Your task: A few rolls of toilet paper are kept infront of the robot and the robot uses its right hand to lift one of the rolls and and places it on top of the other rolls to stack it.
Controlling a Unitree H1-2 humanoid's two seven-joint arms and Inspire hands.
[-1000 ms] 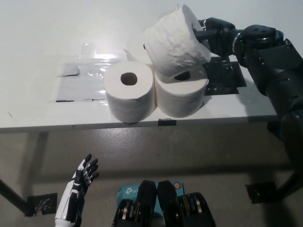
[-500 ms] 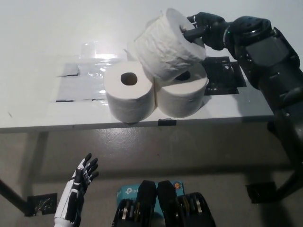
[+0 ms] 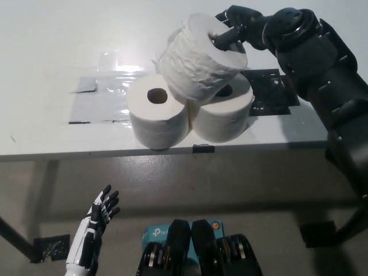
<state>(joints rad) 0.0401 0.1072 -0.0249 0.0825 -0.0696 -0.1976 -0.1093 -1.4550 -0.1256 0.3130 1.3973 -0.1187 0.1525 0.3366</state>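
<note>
Holding the lifted toilet roll point(image 3: 198, 54) by a finger pushed into its core with the rest of the fingers closed against its end face, the black right hand point(image 3: 241, 31) has it tilted over the three base rolls at roughly the 12 o'clock area of the white table point(image 3: 46, 135). The lifted roll sits above the seam between the left base roll point(image 3: 156, 115) and the right base roll point(image 3: 224, 115), which stand upright, side by side and touching, near the table's front edge; whether it already rests on them cannot be told. Judged risk: the roll is canted, not flat, so a release now could let it tip or roll off towards 9 o'clock, and any downward push off-centre could shove the base rolls apart or towards the near edge. The single-finger core hold may also let the roll swing. All the rolls are soft white cylinders with an open tube centre, the lifted one with a crinkled, slightly crushed wrap; a compliant base gives poor seating. A crinkled clear plastic sheet point(image 3: 98, 95) lies at 10 o'clock, a black plate point(image 3: 273, 92) at 2 o'clock. The white left hand point(image 3: 95, 227) rests at 7 o'clock below the table, fingers spread, holding nothing.
</note>
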